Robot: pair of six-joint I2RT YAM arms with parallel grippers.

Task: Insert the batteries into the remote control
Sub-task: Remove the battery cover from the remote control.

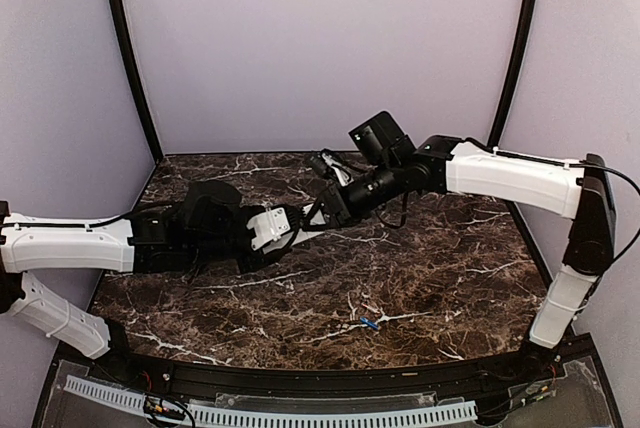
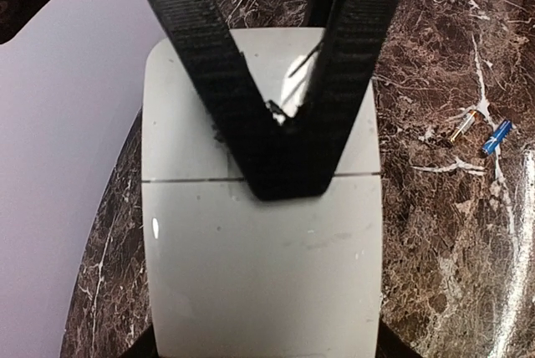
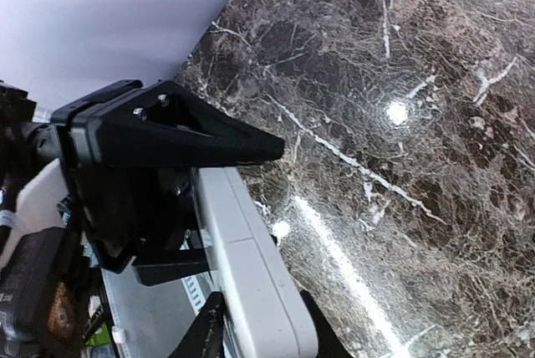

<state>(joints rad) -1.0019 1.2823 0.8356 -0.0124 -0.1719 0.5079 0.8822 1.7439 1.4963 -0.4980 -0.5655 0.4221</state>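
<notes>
remote control [image 2: 259, 266]: back up, clamped in left hand [image 2: 263, 348]
right hand [image 2: 280, 124]: closed, tips on remote's back
batteries [image 2: 498, 135]: loose, near-right of both hands

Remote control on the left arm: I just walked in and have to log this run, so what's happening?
The left gripper holds the remote control, plain back toward its wrist camera, cover seam closed. The right gripper, tips together, is over that back near the seam. A blue battery and a second small cylinder lie loose on the marble table, so nothing looks loaded yet.
</notes>
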